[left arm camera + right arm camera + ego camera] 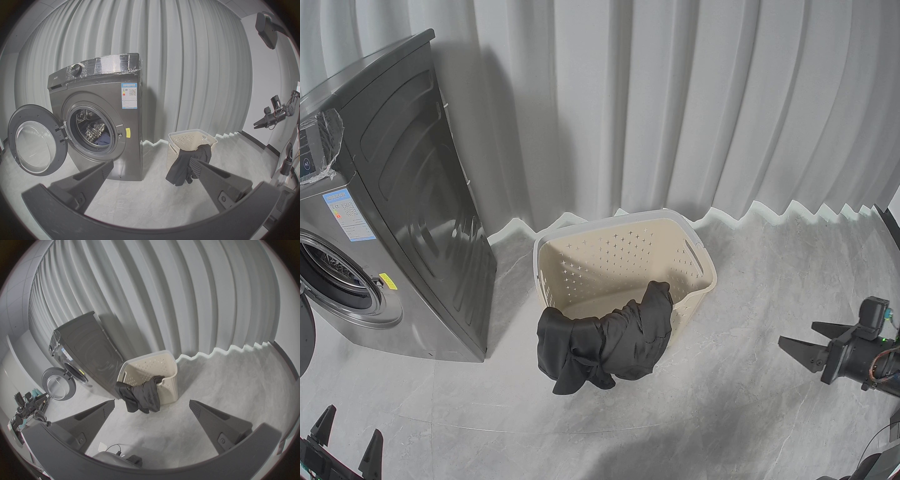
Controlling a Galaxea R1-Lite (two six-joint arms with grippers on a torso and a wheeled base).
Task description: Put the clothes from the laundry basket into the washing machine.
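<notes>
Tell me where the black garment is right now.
In the head view the black garment is draped over the near rim of the laundry basket, hanging down its outside, just right of the washing machine.

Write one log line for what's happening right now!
black clothes: draped over basket rim | washer door: open | left fingers: open, empty | right fingers: open, empty

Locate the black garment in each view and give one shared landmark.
Head view: black garment draped over the laundry basket's near rim.
Left wrist view: garment hanging down the basket's front.
Right wrist view: garment over the basket's rim.
Shared landmark: the washing machine.
</notes>
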